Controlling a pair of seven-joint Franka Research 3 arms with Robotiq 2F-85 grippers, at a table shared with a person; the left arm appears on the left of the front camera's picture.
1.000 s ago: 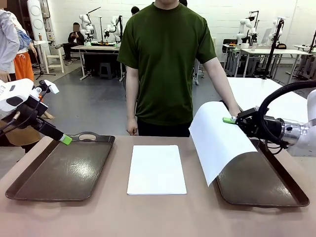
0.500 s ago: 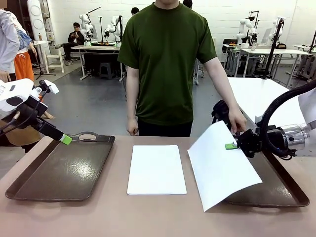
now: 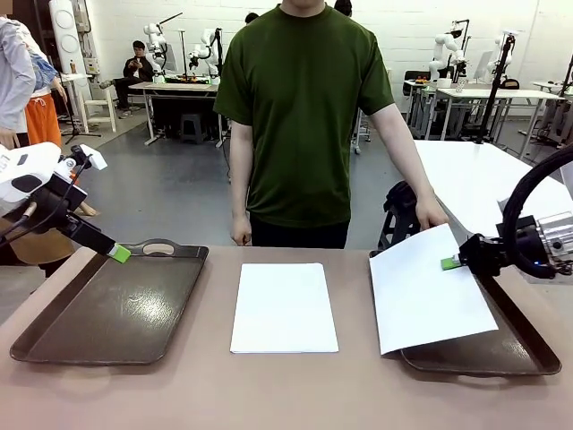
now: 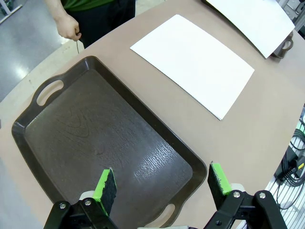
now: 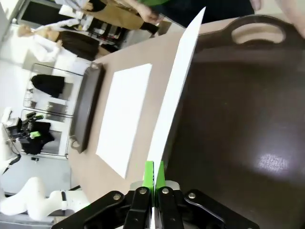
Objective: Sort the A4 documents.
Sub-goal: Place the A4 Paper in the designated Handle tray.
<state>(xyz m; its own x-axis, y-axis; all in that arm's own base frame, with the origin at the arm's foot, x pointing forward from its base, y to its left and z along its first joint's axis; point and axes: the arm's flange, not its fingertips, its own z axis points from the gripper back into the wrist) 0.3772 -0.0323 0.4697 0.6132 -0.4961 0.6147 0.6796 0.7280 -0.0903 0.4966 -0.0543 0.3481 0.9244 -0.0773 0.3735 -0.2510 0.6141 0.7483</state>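
Looking across the table point(image 3: 286, 390), I take the flat stack of A4 sheets point(image 3: 285, 307) in the middle as my reference; it lies squarely on the bare tabletop, touching neither tray.

To the right of that stack, my right gripper point(image 3: 450, 262) has its green pads pressed together on the right edge of a single A4 sheet point(image 3: 430, 296). From the right wrist camera I see the gripper point(image 5: 154, 171) pinching the paper point(image 5: 174, 95) edge-on, with the sheet slanting away above the dark floor of the right-hand tray point(image 5: 238, 119). The sheet covers the tray's stack-side half, and its edge nearest the stack overhangs the rim. I cannot tell whether the paper touches the right-hand tray point(image 3: 515, 358). A person stands beyond the stack, and one hand point(image 3: 431, 213) hangs just by the sheet's far corner; contact is unclear to me.

To the left of the stack, my left gripper point(image 3: 119, 253) hovers over the far corner of the left-hand tray point(image 3: 107, 309). Its wrist camera shows the gripper point(image 4: 163, 181) spread wide with nothing between the pads, the brown tray point(image 4: 95, 138) beneath and the stack point(image 4: 193, 62) beyond.
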